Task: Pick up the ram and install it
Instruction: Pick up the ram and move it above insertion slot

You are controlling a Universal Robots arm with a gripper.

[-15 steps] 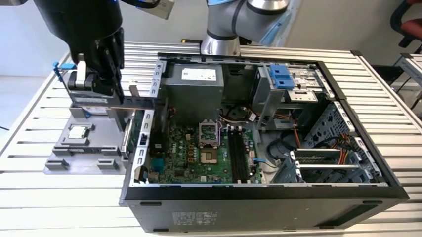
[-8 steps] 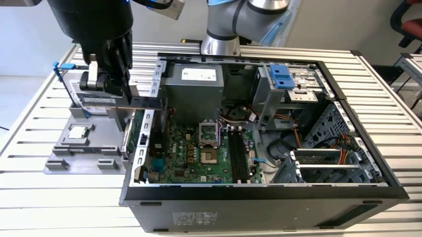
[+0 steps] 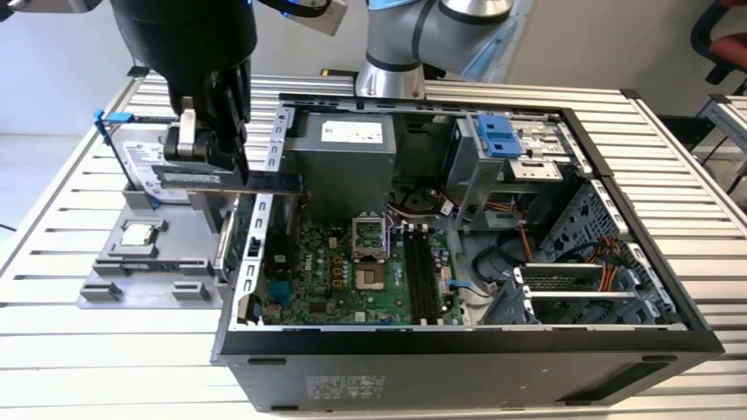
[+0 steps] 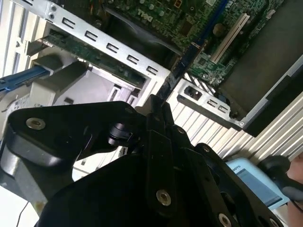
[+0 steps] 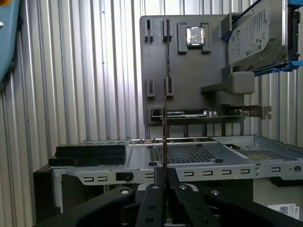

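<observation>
- One stick of ram (image 3: 271, 183) pinched between the closed fingers of the hand (image 3: 216, 173), gripped partway along its length.
- Seen edge-on in the first wrist view: ram (image 5: 164, 137) as a thin upright line rising from the shut hand (image 5: 164, 183).
- Carried in the air at the exterior view's left, over the gap between the gray parts holder (image 3: 117, 280) and the computer case (image 3: 467, 367); apparently touching neither.
- Held level, long axis running from the exterior view's left to its right, one end reaching just over the case wall.
- Memory slots (image 3: 421, 280) on the motherboard (image 3: 327, 280): lower than the hand, off to the exterior view's right, well apart from the ram.
- Slots laid near-to-far in that view, so, by judgement, crosswise to the ram's present axis.
- Resting on the holder: hard drive (image 3: 146, 166) standing at its far end, square processor chip (image 3: 140, 234) nearer.
- Judged so far: picked up, not yet seated.
</observation>
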